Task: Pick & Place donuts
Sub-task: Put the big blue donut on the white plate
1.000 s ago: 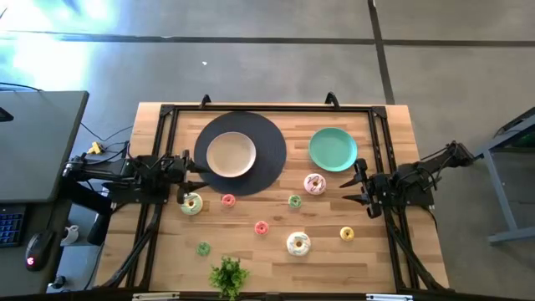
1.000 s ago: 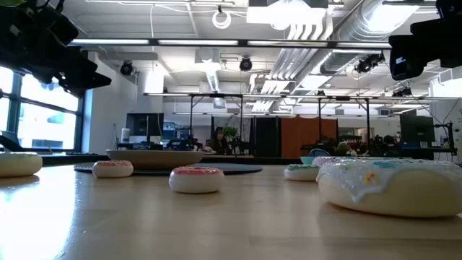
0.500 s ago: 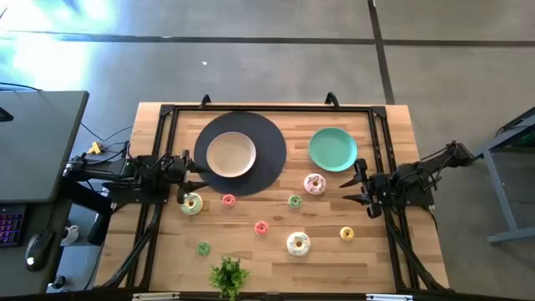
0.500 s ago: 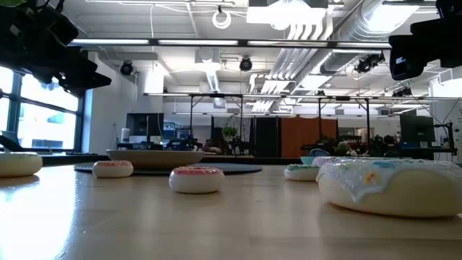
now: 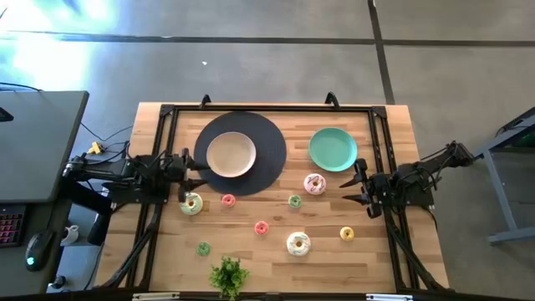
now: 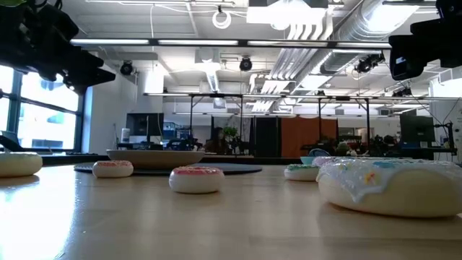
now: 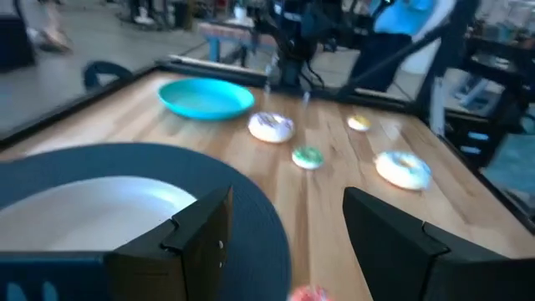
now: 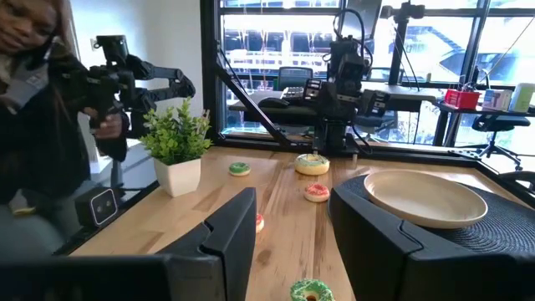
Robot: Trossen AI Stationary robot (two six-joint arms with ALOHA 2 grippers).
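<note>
Every donut lies flat on the wooden table. The three larger are green-iced [image 5: 191,203], pink-iced [image 5: 314,184] and white-iced [image 5: 298,243]. Smaller pink-red rings [image 5: 228,199] [image 5: 261,227], green ones [image 5: 294,201] [image 5: 203,247] and a yellow one [image 5: 347,233] lie between them. My left gripper [image 5: 199,181] hangs open above the table just beyond the green-iced donut, at the dark mat's left rim, touching nothing. My right gripper [image 5: 356,189] hovers open right of the pink-iced donut. Both wrist views show the fingers spread with nothing between them [image 7: 288,242] [image 8: 292,242].
A beige plate [image 5: 231,155] sits on a round dark mat [image 5: 269,163] at far left-centre. A teal plate [image 5: 333,149] lies far right. A small potted plant [image 5: 228,274] stands at the near edge. A person [image 8: 33,125] stands beyond the table in the right wrist view.
My left gripper has shifted a little toward the table's right, still open and above the table. The donuts and the right arm have kept still.
</note>
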